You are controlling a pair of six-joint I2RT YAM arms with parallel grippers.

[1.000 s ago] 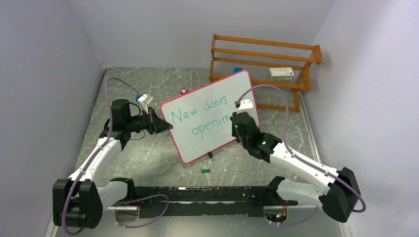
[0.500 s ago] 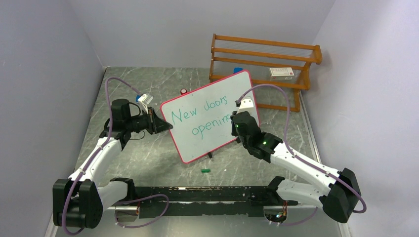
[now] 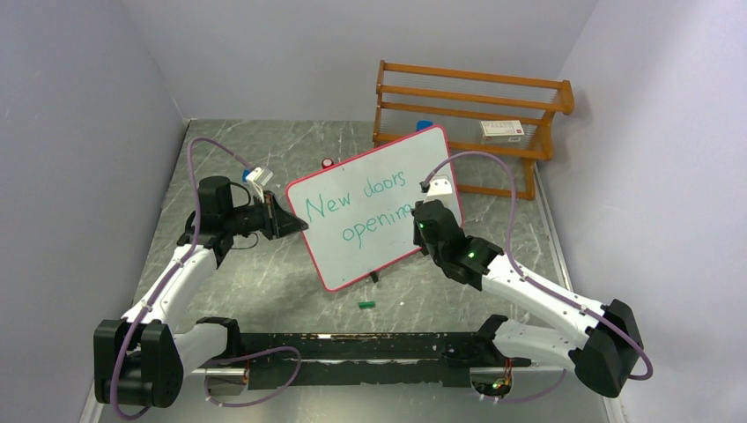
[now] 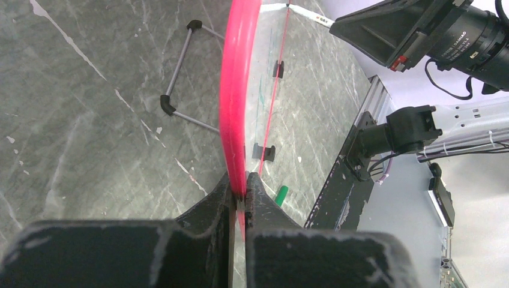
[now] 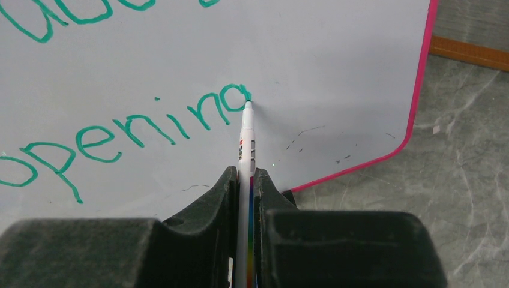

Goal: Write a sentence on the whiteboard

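The whiteboard (image 3: 370,189), white with a pink-red rim, stands tilted at the table's middle. The sentence (image 3: 357,207) in green reads "New doors" over "openin" with the last letter part drawn (image 5: 231,99). My left gripper (image 3: 295,225) is shut on the board's left rim (image 4: 237,108), seen edge-on in the left wrist view. My right gripper (image 3: 421,220) is shut on a white marker (image 5: 245,144). The marker's tip touches the board at the right side of the last letter. The board's face fills the right wrist view (image 5: 336,72).
A wooden rack (image 3: 467,110) with a small box (image 3: 504,130) stands at the back right. A green marker cap (image 3: 366,304) lies on the grey table in front of the board, also in the left wrist view (image 4: 281,195). A small red-and-white item (image 3: 328,163) lies behind the board.
The right gripper has hardly moved with the marker. The left arm and the board have not moved.
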